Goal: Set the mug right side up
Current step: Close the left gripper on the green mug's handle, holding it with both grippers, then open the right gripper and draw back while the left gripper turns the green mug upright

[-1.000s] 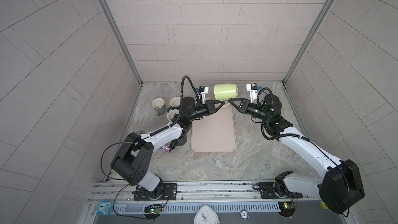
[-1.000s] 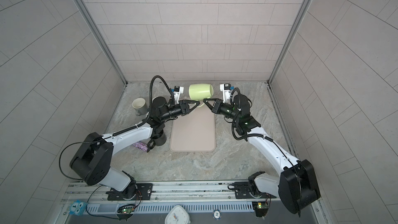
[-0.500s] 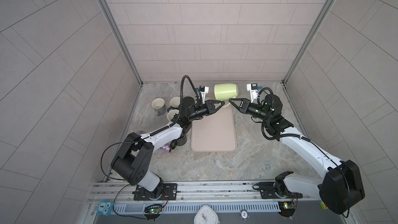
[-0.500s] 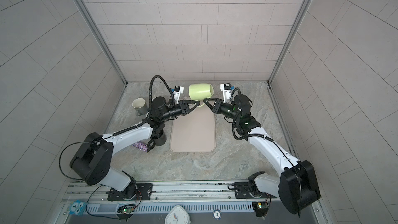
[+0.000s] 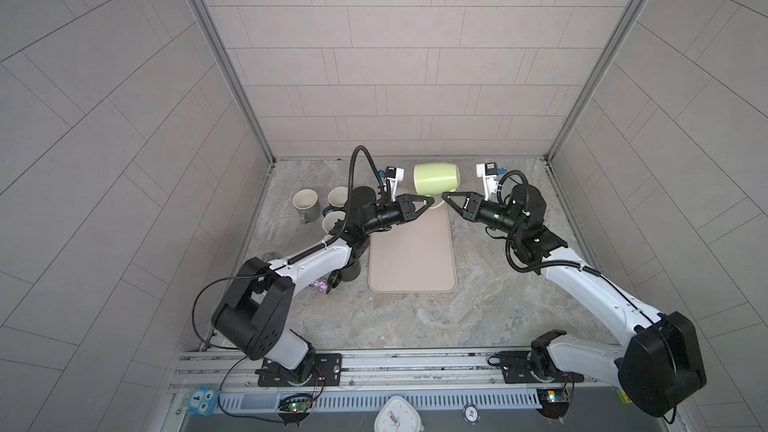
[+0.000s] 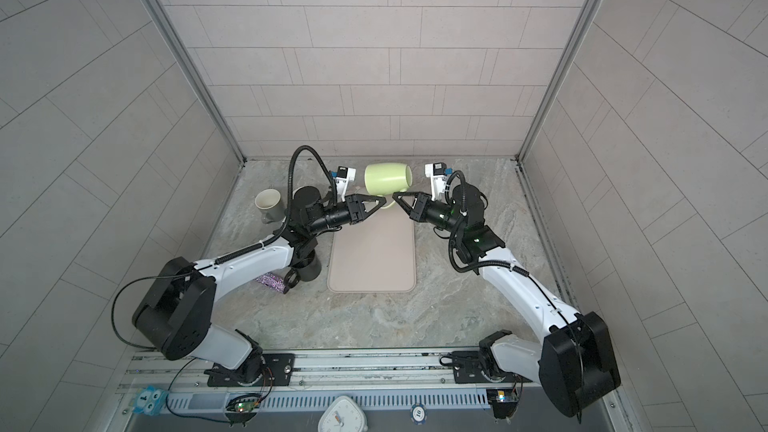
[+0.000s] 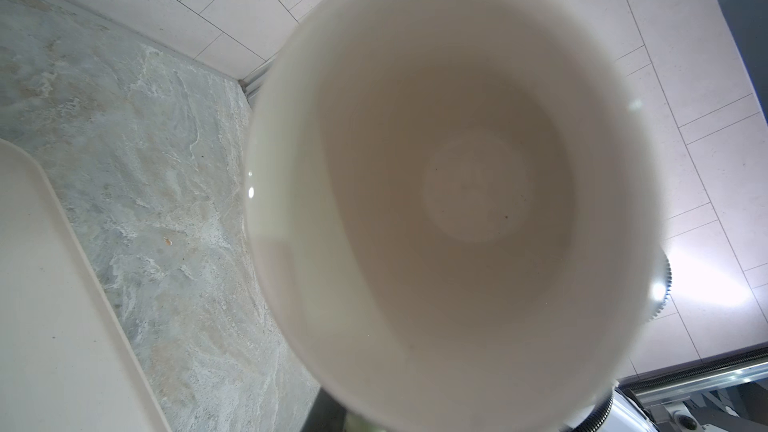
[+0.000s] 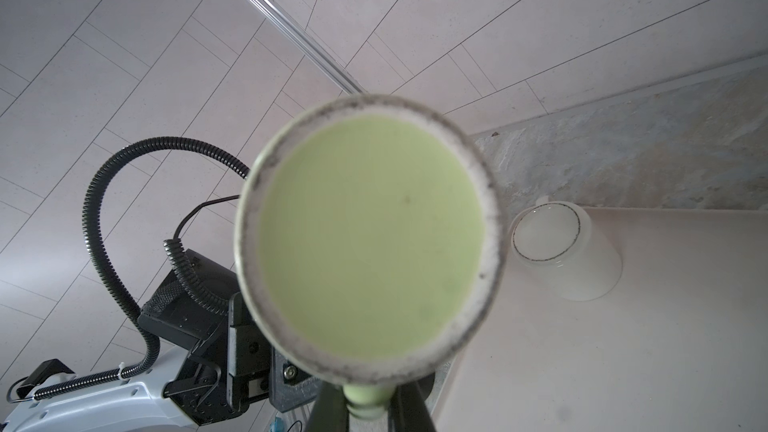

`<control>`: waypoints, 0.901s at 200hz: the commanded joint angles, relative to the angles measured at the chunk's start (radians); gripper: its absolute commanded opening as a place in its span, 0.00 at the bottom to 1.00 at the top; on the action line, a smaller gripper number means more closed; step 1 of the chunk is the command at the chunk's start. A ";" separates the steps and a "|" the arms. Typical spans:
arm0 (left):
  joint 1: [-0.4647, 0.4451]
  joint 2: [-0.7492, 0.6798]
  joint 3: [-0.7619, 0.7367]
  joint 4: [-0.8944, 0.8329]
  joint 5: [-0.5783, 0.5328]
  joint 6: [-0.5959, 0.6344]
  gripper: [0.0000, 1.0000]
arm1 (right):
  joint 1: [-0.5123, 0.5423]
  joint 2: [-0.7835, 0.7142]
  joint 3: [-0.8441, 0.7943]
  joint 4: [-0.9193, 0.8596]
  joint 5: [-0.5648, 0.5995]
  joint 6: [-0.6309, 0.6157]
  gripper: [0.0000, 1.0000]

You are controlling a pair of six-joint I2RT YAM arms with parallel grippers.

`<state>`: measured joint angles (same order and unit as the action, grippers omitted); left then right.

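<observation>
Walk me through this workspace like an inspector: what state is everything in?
Surface: marble-look tabletop with a beige mat in the middle.
Job's things: green mug in the air, lying sideways, mouth towards the left arm; not yet upright.
Clutter: upturned white cup on the mat; cream mug and other mugs at the left; clock and poker chip at the front edge.
Grippers: right gripper shut on the mug's handle; left gripper closed at the mug's mouth end, apparently gripping it.
Cables: black corrugated hose arches over the left arm, clear of the mug.
Surroundings: tiled walls on three sides; nothing else seen.
</observation>
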<state>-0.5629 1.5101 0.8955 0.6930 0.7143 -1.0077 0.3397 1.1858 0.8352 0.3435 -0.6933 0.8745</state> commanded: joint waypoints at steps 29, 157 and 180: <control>-0.008 -0.119 0.045 -0.164 -0.082 0.171 0.00 | 0.001 -0.030 -0.022 0.002 0.024 -0.052 0.21; -0.023 -0.128 0.078 -0.316 -0.150 0.264 0.00 | 0.001 -0.047 -0.032 -0.014 0.019 -0.073 0.49; -0.023 -0.127 0.073 -0.318 -0.159 0.262 0.00 | 0.001 -0.057 -0.031 -0.023 0.023 -0.085 0.53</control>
<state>-0.5812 1.4170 0.9302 0.3492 0.5770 -0.7872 0.3401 1.1774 0.7944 0.2802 -0.6655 0.8082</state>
